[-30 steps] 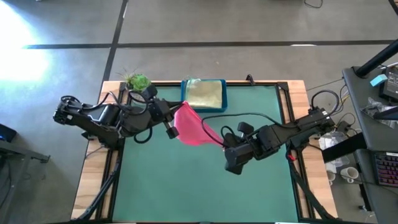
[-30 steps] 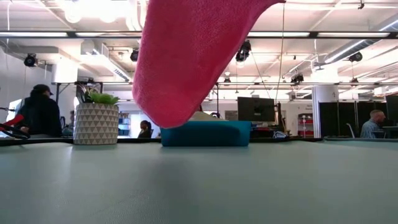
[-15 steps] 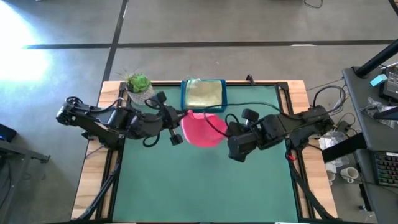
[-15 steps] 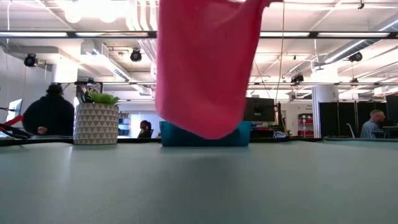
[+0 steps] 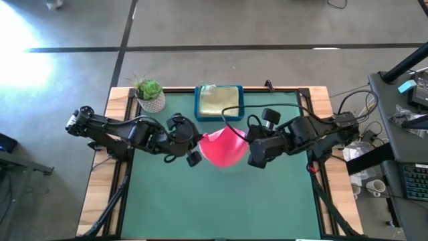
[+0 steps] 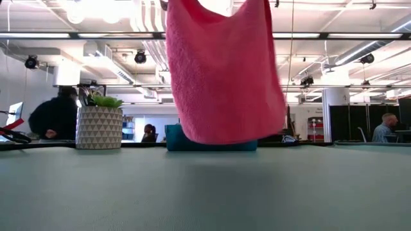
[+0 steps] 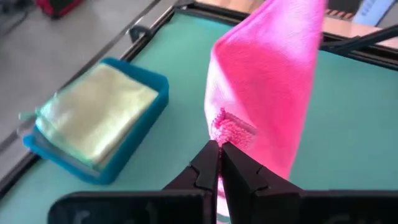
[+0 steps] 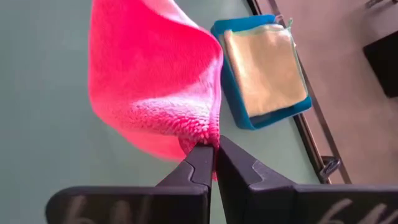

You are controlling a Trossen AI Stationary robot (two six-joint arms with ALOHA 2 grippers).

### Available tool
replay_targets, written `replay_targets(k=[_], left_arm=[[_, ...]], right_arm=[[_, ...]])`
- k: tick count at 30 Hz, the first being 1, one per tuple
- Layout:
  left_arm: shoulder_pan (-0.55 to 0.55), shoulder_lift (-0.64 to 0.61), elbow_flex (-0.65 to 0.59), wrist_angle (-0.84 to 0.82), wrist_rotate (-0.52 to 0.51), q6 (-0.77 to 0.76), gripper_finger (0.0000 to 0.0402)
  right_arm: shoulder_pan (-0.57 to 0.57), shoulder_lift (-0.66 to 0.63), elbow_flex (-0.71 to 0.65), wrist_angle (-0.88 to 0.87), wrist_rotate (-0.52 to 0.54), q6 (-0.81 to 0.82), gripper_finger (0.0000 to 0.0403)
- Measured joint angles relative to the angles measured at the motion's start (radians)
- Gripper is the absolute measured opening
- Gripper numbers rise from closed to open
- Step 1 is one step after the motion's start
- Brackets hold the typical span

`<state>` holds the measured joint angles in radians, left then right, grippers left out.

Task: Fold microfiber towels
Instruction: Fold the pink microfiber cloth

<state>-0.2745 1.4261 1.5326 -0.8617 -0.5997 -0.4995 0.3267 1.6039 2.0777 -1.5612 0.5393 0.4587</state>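
the hot pink towel (image 5: 222, 147) hangs in the air over the middle of the tabletop (image 5: 221, 207), stretched between my two arms, and in the low view its bottom hem (image 6: 225, 138) sits clear above the surface. my left tool (image 7: 217, 163) is pinched shut on one top corner of the pink cloth, and my right tool (image 8: 214, 163) is pinched shut on the other. the left arm (image 5: 127, 132) reaches in from the left edge, bent low and angled toward centre; the right arm (image 5: 304, 134) mirrors it from the right, so the two tools face each other across the cloth. just behind the towel, at the far edge, the blue tray (image 5: 219, 102) holds a pale yellow-green folded cloth (image 5: 219, 100). a potted plant (image 5: 150, 92) stands at the far left corner. the near half of the green mat lies open under and in front of the hanging cloth, with wooden borders (image 5: 100, 194) on both sides.
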Motion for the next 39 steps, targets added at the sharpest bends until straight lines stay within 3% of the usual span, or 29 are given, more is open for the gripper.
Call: replay_targets(k=[7, 11, 14, 19, 24, 28, 32, 35, 39], left_arm=[[-0.002, 0.000, -0.001, -0.182, -0.079, -0.193, 0.0000], [0.001, 0.000, -0.001, -0.190, -0.125, -0.200, 0.0000], [0.010, 0.000, -0.001, -0.190, -0.182, -0.194, 0.0000], [0.057, 0.000, -0.002, -0.190, -0.273, -0.133, 0.0000], [0.135, 0.000, -0.001, -0.186, -0.285, -0.030, 0.0000], [0.168, 0.000, -0.001, -0.185, -0.289, 0.039, 0.0000], [0.163, 0.000, -0.002, -0.197, -0.189, 0.018, 0.0000], [0.136, 0.005, -0.037, -0.197, -0.041, -0.066, 0.0000], [0.082, 0.012, -0.136, -0.185, 0.073, -0.172, 0.0000]], right_arm=[[0.002, 0.000, -0.018, -0.010, 0.003, 0.011, 0.0008], [-0.008, 0.001, -0.040, -0.011, 0.003, 0.004, 0.0008], [-0.036, 0.001, -0.058, -0.010, 0.017, 0.002, 0.0008], [-0.102, 0.001, -0.091, -0.010, 0.128, -0.006, 0.0008], [-0.163, 0.001, -0.097, -0.007, 0.246, -0.078, 0.0008], [-0.177, 0.001, -0.092, -0.001, 0.246, -0.125, 0.0008], [-0.172, 0.001, -0.104, 0.000, 0.142, -0.103, 0.0008], [-0.153, 0.005, -0.143, 0.011, 0.006, -0.056, 0.0008], [-0.121, 0.020, -0.227, 0.050, -0.209, 0.003, 0.0008]])
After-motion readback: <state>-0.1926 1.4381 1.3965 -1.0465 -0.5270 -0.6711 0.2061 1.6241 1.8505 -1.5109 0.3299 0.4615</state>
